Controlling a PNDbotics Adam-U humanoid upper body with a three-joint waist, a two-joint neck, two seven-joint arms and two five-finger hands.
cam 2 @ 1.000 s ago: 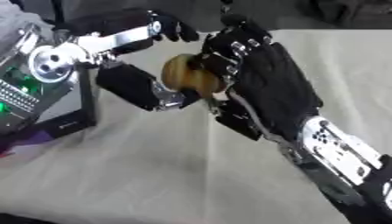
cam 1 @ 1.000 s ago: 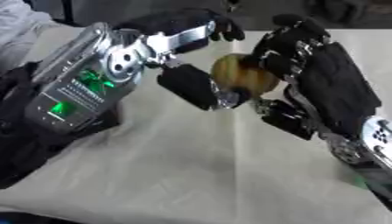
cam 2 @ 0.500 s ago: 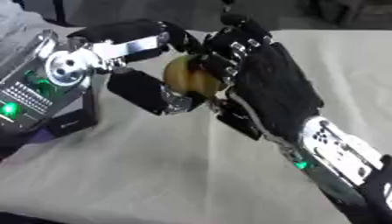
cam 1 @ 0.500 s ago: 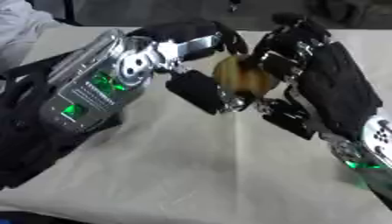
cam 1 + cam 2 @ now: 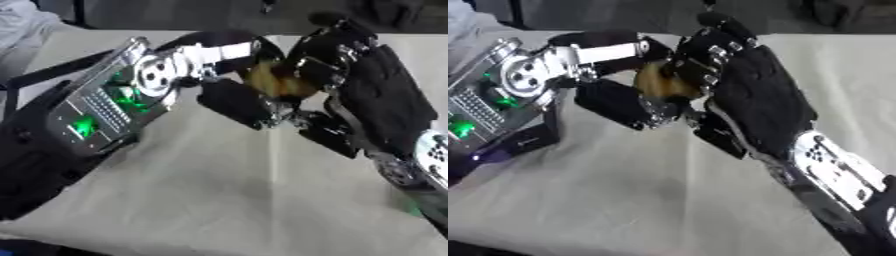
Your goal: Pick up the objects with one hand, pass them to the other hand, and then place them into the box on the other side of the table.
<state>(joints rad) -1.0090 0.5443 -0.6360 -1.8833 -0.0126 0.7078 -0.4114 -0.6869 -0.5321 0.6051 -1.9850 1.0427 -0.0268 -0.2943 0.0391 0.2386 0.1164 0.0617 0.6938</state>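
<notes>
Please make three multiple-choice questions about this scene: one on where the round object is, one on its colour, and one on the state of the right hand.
1. Where is the round object?
A. Flat on the cloth
B. Between the two hands, above the table
C. Inside a box

2. What colour is it?
A. Yellow-brown
B. Bright blue
C. White

3. How is the right hand?
A. Resting open on the table
B. Out of view
C. Fingers curled round the object

Answers:
1. B, because it sits between the left hand and the right hand, with the cloth-covered table below.
2. A, because its visible surface is yellow-brown.
3. C, because its dark fingers wrap over the object from the right.
</notes>
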